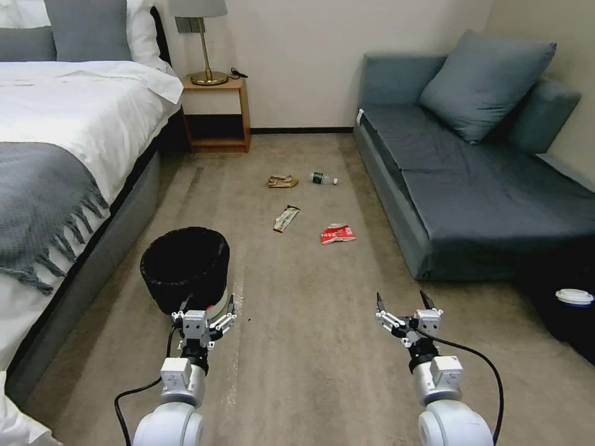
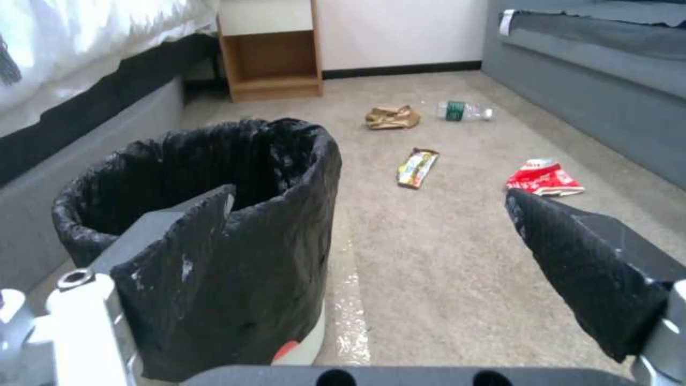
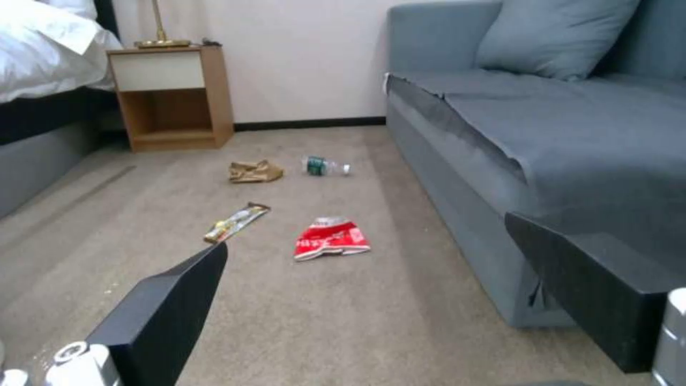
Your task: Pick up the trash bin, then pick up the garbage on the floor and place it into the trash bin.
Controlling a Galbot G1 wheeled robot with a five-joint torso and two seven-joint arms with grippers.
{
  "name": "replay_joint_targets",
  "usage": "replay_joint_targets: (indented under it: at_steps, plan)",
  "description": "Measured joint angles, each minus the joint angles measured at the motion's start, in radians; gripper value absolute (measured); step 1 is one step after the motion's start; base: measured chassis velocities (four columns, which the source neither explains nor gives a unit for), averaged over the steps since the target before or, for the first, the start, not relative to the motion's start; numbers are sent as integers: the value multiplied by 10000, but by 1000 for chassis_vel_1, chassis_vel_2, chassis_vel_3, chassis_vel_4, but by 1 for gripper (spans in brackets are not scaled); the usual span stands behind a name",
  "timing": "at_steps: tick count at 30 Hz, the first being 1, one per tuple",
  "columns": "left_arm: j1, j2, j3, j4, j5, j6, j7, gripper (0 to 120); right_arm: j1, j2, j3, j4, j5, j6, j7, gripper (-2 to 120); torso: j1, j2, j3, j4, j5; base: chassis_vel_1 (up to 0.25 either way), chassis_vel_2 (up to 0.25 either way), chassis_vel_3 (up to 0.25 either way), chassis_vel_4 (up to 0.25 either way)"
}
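The trash bin [image 1: 185, 266] [image 2: 214, 177], lined with a black bag, stands on the carpet beside the bed. My left gripper [image 1: 208, 302] [image 2: 370, 193] is open just in front of its near wall, one finger level with the wall and the other off to the side over bare floor. My right gripper [image 1: 401, 300] [image 3: 366, 233] hangs open and empty over the carpet. The garbage lies farther ahead: a red-and-white packet [image 1: 338, 233] [image 3: 332, 244], a yellow-green wrapper [image 1: 286, 218] [image 2: 417, 168], a tan paper bag [image 1: 282, 181] [image 3: 255, 171] and a small bottle [image 1: 323, 179] [image 2: 463, 111].
A bed [image 1: 68, 155] runs along the left and a grey sofa [image 1: 471, 186] along the right, leaving a carpeted lane between them. A wooden nightstand [image 1: 217, 114] with a lamp stands at the far wall. A dark object with a white lid [image 1: 574, 297] sits at the right edge.
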Motion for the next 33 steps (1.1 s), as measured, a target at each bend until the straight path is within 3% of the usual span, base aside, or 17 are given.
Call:
replay_joint_targets:
  at_steps: [33]
  plan:
    - [0,0,0,0,0,0,0,100,0,0,0,0,0,0,0,100,0,0,0,0,0,0,0,0,0]
